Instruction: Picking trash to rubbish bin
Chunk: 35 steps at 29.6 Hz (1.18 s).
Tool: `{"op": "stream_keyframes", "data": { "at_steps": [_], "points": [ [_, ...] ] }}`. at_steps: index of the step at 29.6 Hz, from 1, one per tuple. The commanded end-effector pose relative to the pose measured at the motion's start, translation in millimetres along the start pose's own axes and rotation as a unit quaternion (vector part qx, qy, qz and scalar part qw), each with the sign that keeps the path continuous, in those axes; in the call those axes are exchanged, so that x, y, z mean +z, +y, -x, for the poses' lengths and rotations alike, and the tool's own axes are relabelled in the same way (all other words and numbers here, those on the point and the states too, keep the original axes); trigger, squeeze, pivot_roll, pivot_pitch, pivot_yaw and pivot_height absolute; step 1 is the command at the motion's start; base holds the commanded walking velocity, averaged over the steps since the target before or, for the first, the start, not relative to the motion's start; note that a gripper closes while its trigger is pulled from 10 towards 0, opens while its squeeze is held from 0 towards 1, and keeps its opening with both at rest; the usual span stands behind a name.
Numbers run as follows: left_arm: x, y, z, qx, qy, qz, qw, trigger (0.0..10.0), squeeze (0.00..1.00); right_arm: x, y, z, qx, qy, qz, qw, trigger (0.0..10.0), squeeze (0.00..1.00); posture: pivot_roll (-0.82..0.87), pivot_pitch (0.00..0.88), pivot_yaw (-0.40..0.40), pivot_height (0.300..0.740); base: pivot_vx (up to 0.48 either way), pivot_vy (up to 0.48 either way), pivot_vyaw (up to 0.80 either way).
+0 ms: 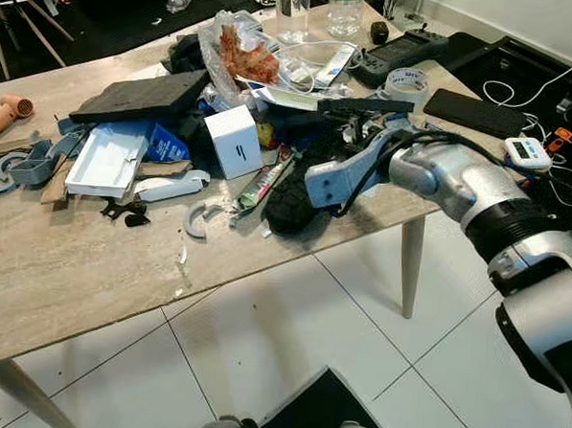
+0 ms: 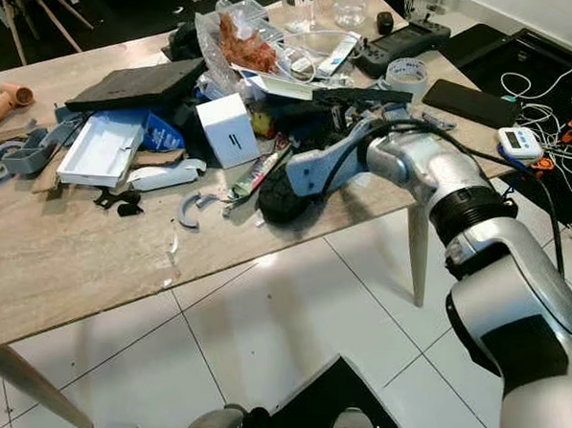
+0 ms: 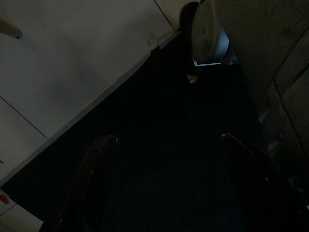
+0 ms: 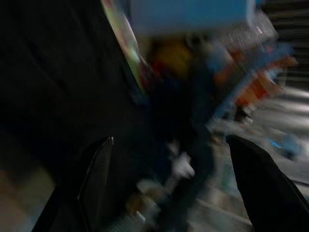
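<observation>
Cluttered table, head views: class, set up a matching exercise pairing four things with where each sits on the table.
Things:
1. white box
2. tape roll
3. white tray
4. right tool

Places:
A. far side, beside the black remote
B. near edge, at a black bundle
C. middle of the clutter, upright
D. robot's left of the pile, lying flat

Pairs: 1-C, 2-A, 3-D, 4-B

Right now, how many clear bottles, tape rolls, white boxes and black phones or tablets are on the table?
Clear bottles: 2
Tape roll: 1
White box: 1
Flat black tablet or phone: 1
Total: 5
</observation>
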<state>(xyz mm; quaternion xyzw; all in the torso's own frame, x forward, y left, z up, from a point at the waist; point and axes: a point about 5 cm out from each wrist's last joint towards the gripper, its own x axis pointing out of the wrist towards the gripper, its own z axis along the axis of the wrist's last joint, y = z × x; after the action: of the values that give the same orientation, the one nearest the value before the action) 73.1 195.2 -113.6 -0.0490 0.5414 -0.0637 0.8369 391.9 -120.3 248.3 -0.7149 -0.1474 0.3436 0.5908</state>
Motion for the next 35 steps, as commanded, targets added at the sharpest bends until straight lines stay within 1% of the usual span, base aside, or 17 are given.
{"op": "stream_keyframes", "data": {
  "at_steps": [1,2,3,4,5,7,9,12,17,20,23,27,28,29,32,34,35],
  "points": [
    [-15,-20.6,-1.6,-0.04,0.026,0.0,0.999,10.0,0.0,9,5.4,-1.4,0.02,-0.034,-0.022,0.999,10.0,0.0,-0.07,0.22,0.091,0.74,0.0,0.0,0.0],
    [-16,-20.3,-1.3,-0.04,0.027,0.002,0.999,10.0,0.0,16,14.8,1.5,0.069,-0.069,-0.051,0.994,10.0,0.0,-0.07,0.22,0.09,0.74,0.0,0.0,0.0],
    [-16,-20.2,-1.2,-0.039,0.027,0.003,0.999,10.0,0.0,18,18.0,3.1,0.087,-0.079,-0.057,0.991,10.0,0.0,-0.07,0.22,0.089,0.74,0.0,0.0,0.0],
    [-16,-20.2,-1.2,-0.039,0.027,0.003,0.999,10.0,0.0,18,18.0,3.1,0.087,-0.079,-0.057,0.991,10.0,0.0,-0.07,0.22,0.089,0.74,0.0,0.0,0.0],
    [-16,-20.3,-1.2,-0.039,0.026,0.003,0.999,10.0,0.0,17,24.2,6.8,0.123,-0.082,-0.052,0.988,10.0,0.0,-0.07,0.22,0.087,0.74,0.0,0.0,0.0],
    [-16,-20.3,-1.2,-0.039,0.026,0.003,0.999,10.0,0.0,16,26.7,8.1,0.137,-0.08,-0.05,0.986,10.0,0.0,-0.07,0.22,0.087,0.74,0.0,0.0,0.0],
    [-16,-20.6,-1.4,-0.039,0.025,0.005,0.999,10.0,0.0,12,33.9,13.0,0.176,-0.073,-0.042,0.981,10.0,0.0,-0.07,0.219,0.086,0.74,0.0,0.0,0.0],
    [-15,-21.3,-1.8,-0.039,0.024,0.007,0.999,10.0,0.0,9,38.5,17.7,0.206,-0.067,-0.05,0.975,10.0,0.0,-0.07,0.217,0.083,0.74,0.0,0.0,0.0],
    [-14,-22.6,-2.6,-0.04,0.021,0.008,0.999,10.0,0.0,5,32.8,20.3,0.201,-0.052,-0.046,0.977,10.0,0.0,-0.07,0.213,0.081,0.74,0.0,0.0,0.0],
    [-13,-23.4,-3.0,-0.041,0.02,0.008,0.999,10.0,0.0,5,23.5,22.9,0.191,-0.05,-0.05,0.979,10.0,0.0,-0.08,0.211,0.082,0.74,0.0,0.0,0.0],
    [-12,-23.7,-3.4,-0.042,0.02,0.007,0.999,10.0,0.0,9,16.4,25.4,0.184,-0.075,-0.084,0.976,10.0,0.0,-0.07,0.21,0.082,0.74,0.0,0.0,0.0],
    [-11,-23.6,-3.6,-0.042,0.019,0.007,0.999,10.0,0.0,12,11.9,27.9,0.183,-0.092,-0.106,0.973,10.0,0.0,-0.07,0.207,0.082,0.74,0.0,0.0,0.0],
    [-10,-23.4,-3.8,-0.043,0.018,0.007,0.999,10.0,0.0,14,9.1,30.4,0.186,-0.109,-0.124,0.968,10.0,0.0,-0.07,0.204,0.082,0.74,0.0,0.0,0.0],
    [-10,-23.4,-3.8,-0.043,0.018,0.007,0.999,10.0,0.0,14,9.1,30.4,0.186,-0.109,-0.124,0.968,10.0,0.0,-0.07,0.204,0.082,0.74,0.0,0.0,0.0],
    [-9,-23.4,-4.1,-0.043,0.017,0.005,0.999,10.0,0.0,24,4.4,44.4,0.226,-0.172,-0.177,0.942,10.0,0.0,-0.07,0.203,0.082,0.74,0.0,0.0,0.0],
    [-9,-23.4,-4.1,-0.043,0.017,0.005,0.999,10.0,0.0,24,4.4,44.4,0.226,-0.172,-0.177,0.942,10.0,0.0,-0.07,0.203,0.082,0.74,0.0,0.0,0.0],
    [-8,-23.5,-4.4,-0.044,0.017,0.005,0.999,10.0,0.0,28,6.1,52.3,0.254,-0.192,-0.19,0.929,10.0,0.0,-0.08,0.2,0.082,0.74,0.0,0.0,0.0]
  ]
}}
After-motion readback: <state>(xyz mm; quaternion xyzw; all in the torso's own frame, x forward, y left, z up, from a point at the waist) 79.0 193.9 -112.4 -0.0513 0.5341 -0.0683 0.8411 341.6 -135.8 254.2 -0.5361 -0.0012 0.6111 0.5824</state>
